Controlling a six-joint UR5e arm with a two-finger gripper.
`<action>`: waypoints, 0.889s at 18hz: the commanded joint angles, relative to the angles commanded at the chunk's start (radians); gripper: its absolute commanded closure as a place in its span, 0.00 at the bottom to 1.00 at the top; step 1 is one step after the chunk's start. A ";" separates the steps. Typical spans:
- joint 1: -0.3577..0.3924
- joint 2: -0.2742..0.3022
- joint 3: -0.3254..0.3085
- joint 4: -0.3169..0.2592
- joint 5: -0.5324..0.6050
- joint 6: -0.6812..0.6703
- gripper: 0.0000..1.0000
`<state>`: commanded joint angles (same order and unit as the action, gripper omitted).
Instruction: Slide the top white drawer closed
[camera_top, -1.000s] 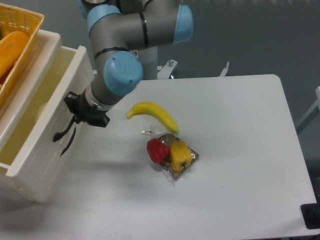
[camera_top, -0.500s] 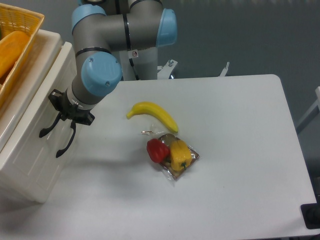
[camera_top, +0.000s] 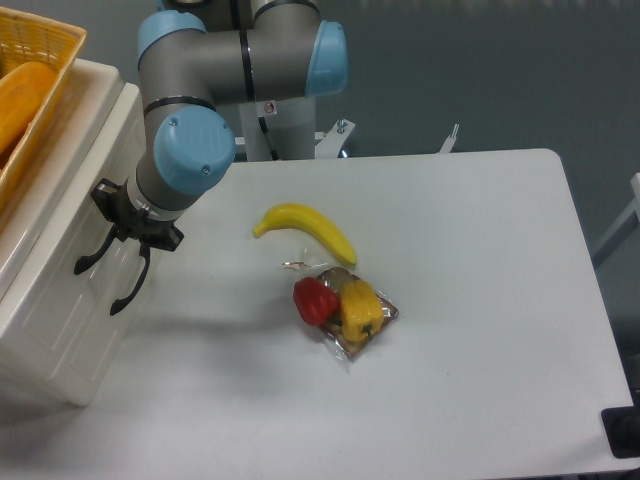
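Note:
The top white drawer stands pushed in, its panelled front level with the cream cabinet at the left of the table. Its curved black handle shows just below my gripper. A second identical curved black handle shows a little lower and to the right. My gripper's black body rests against the drawer front, right at the handle. The fingers blend with the black handles, so I cannot tell if they are open or shut. The drawer's inside is hidden.
A banana lies on the white table, with a clear bag of a red and a yellow pepper just in front of it. A yellow basket sits on top of the cabinet.
The drawer has slid left from well open to shut into the cabinet, its inside no longer showing. My gripper and arm moved left with its front.

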<state>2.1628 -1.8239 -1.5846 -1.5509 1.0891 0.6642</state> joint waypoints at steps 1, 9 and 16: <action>0.015 0.000 0.003 0.002 0.002 0.002 0.73; 0.169 -0.003 0.015 0.061 0.077 0.011 0.00; 0.242 -0.098 0.024 0.276 0.381 0.012 0.00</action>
<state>2.4052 -1.9219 -1.5601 -1.2749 1.4706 0.6765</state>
